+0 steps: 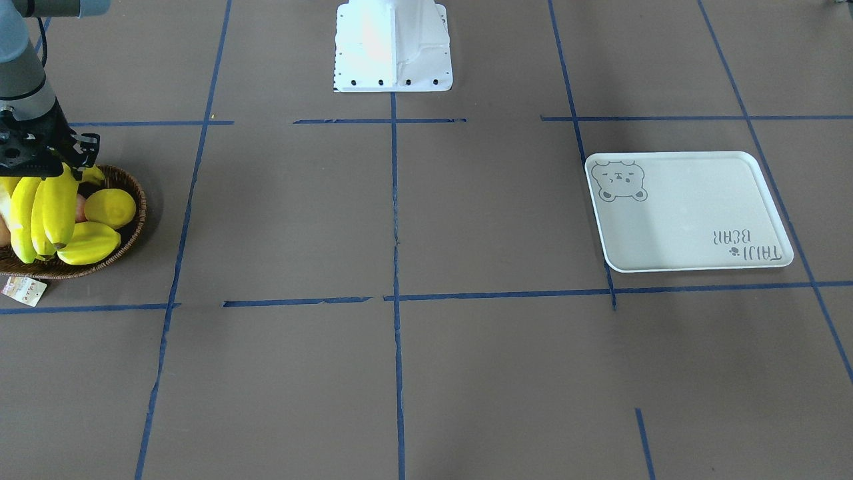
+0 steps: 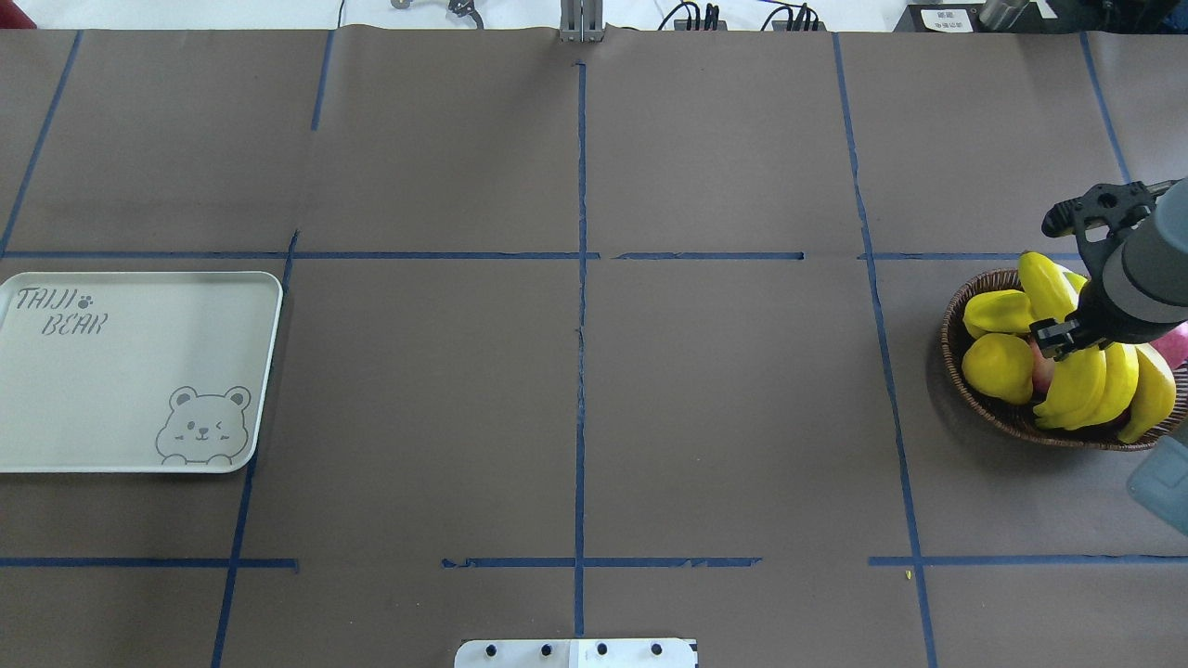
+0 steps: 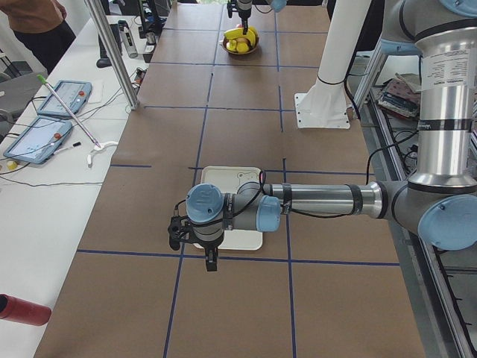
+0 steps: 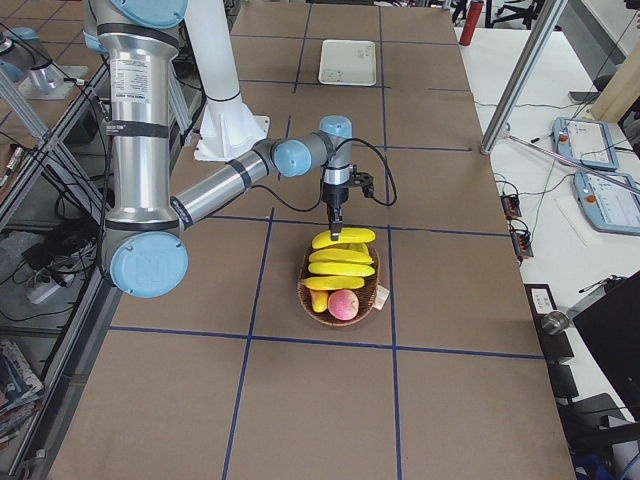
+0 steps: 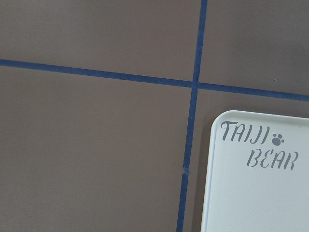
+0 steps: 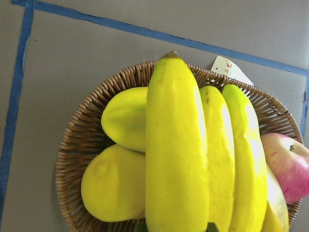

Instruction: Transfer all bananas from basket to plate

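Right gripper point(image 4: 337, 230), pointing down at a slight tilt: jaws drawn in narrow on the stem end of 1 banana point(image 6: 176, 145), nothing else in the grip. At least 3 countable side by side, separate and loose, lying over the basket point(image 6: 82, 140). Clear of the wicker or resting on it: impossible to tell. Around the bananas in the right wrist view: starfruit point(image 6: 123, 118) at 10 o'clock, lemon point(image 6: 113, 186) at 8 o'clock, apple point(image 6: 287, 164) at 4 o'clock.

Farther out, in the overhead view: basket at the table's 3 o'clock edge, plate point(image 2: 139, 371) at the 9 o'clock edge, well apart, bare. Left gripper point(image 3: 212, 261) near the plate's edge, seen only from the side. Open or closed: cannot tell.

Step in hand, by judgement: grasp made, lift due, 0 bananas delivered. Next: raise the held banana straight up, clear of the rim and without dragging the other fruit, then carry toward 9 o'clock. A long reach, possibly calling for a hand-over to the left arm.

Writing: "TAIJI BEAR" in grey with a paw print in 1 corner of the plate, a bear face in the opposite corner. Paper tag point(image 1: 23, 290) at the basket's rim, small red marks, not legible.
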`<act>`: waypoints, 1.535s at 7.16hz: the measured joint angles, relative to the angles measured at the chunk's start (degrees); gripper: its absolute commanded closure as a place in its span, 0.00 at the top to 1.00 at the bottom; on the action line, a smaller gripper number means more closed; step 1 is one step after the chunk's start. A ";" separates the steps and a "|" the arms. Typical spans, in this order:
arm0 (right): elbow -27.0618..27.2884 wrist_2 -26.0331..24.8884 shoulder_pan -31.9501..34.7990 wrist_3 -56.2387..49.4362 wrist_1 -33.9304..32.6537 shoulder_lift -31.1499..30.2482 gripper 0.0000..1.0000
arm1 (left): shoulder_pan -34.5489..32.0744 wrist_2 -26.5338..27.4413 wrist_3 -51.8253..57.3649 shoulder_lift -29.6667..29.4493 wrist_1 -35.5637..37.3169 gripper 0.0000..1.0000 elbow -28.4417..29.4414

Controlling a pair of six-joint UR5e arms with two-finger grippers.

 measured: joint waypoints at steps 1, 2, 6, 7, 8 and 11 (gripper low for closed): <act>3.54 1.95 1.25 -4.45 -5.84 1.37 0.00 | 0.00 -0.59 -0.05 -0.03 -0.02 1.00 -0.18; 5.41 5.51 1.96 -6.37 -8.91 3.87 0.00 | 0.00 -1.42 -0.03 -0.07 -0.06 1.00 -0.25; 1.07 13.15 -4.23 2.55 -9.52 24.74 0.00 | 0.54 -4.37 -1.09 -0.29 -9.19 1.00 -0.68; -0.83 11.21 -7.58 8.61 -5.86 28.29 0.00 | 1.81 -6.31 -4.28 -0.83 -13.58 1.00 -0.70; -2.98 8.16 -10.90 15.24 0.84 29.92 0.00 | 3.93 -7.75 -10.55 -2.04 -18.90 1.00 -0.61; -6.82 -0.55 -19.07 29.08 11.97 33.30 0.00 | 11.09 -8.53 -37.56 -9.83 -31.95 1.00 -0.58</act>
